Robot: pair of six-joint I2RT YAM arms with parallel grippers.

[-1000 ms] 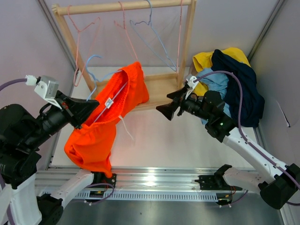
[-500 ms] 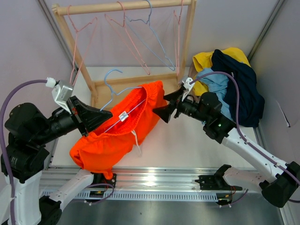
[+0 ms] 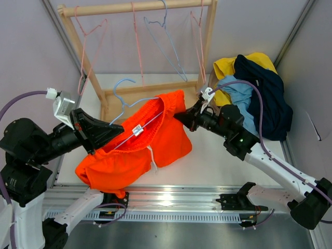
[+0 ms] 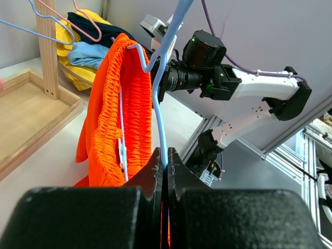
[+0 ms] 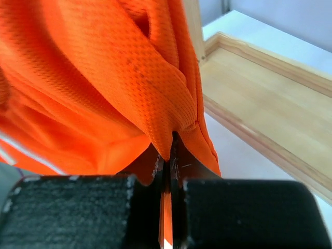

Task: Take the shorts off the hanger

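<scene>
Bright orange shorts [image 3: 140, 142] hang by their waistband from a light blue wire hanger [image 3: 124, 96], held above the table in front of the rack. My left gripper [image 3: 115, 127] is shut on the hanger [image 4: 161, 111], its wire pinched between the jaws in the left wrist view. My right gripper [image 3: 179, 117] is shut on the right edge of the shorts [image 5: 129, 88], a fold of orange mesh caught between its fingertips [image 5: 167, 158]. In the left wrist view the shorts [image 4: 111, 114] drape over the hanger's end, with the right arm behind them.
A wooden clothes rack [image 3: 140, 7] stands at the back with several pink and blue hangers [image 3: 166, 44] on its rail and a wooden base [image 5: 264, 98]. A pile of yellow, blue and navy clothes [image 3: 257, 88] lies at the right. Grey walls close in on both sides.
The left arm carried the hanger with the shorts rightward and forward, away from the rack. The right gripper, open before, reached the shorts' edge and shut on it.
</scene>
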